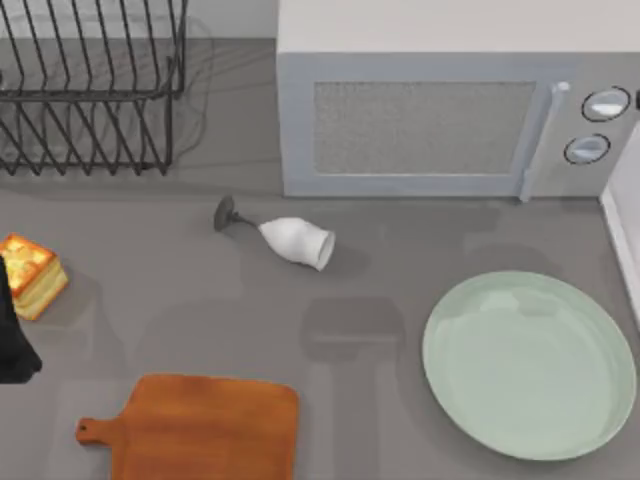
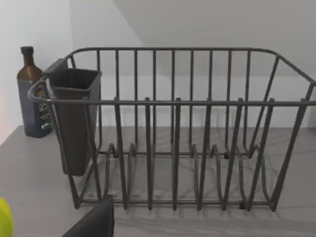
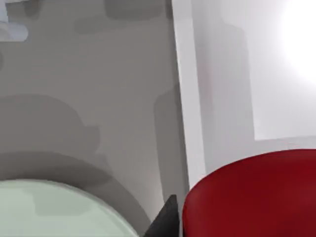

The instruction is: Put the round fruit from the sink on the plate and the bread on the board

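Note:
The round fruit (image 3: 256,192), glossy red, looms close in the right wrist view, overlapping the white sink rim (image 3: 190,98). My right gripper (image 3: 232,227) is shut on it, with one dark finger (image 3: 165,219) showing beside it. The pale green plate (image 1: 528,364) lies at the table's right; its edge (image 3: 54,207) shows to the left of the fruit. The bread (image 1: 30,272) sits at the far left edge. My left gripper (image 1: 14,345) is a dark shape right beside it, on the near side. The wooden board (image 1: 205,428) lies at the front left.
A wire dish rack (image 1: 85,90) stands at the back left, with a dark cup (image 2: 74,118) and a brown bottle (image 2: 32,94) beside it. A microwave (image 1: 450,110) fills the back. A white wine glass (image 1: 290,238) lies tipped over mid-table. The sink edge (image 1: 628,230) is at the right.

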Motion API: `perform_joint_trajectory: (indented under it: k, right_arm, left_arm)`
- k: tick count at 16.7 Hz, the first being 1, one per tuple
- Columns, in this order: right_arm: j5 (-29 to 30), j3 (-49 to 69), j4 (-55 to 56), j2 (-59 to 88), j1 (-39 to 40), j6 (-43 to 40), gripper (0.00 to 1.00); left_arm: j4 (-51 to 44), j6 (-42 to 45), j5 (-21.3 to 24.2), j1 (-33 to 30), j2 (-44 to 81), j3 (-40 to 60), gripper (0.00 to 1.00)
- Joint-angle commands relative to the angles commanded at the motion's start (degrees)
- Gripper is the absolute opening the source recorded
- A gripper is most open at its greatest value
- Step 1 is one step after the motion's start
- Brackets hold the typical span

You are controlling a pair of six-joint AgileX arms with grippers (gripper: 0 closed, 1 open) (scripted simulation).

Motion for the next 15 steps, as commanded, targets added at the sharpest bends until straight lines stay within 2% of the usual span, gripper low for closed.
perform_joint_trajectory:
  k: [7,15]
  right_arm:
    - [0.34,-3.67,-2.56,-6.76,14.14,14.69,0.0]
    - [0.76,-13.56,-3.26,-7.62,26.44,20.93,0.0]
  left_arm:
    - [0.0,0.0,0.0,0.0,0.0,0.0,1.0]
    - [0.0,0.0,0.0,0.0,0.0,0.0,1.0]
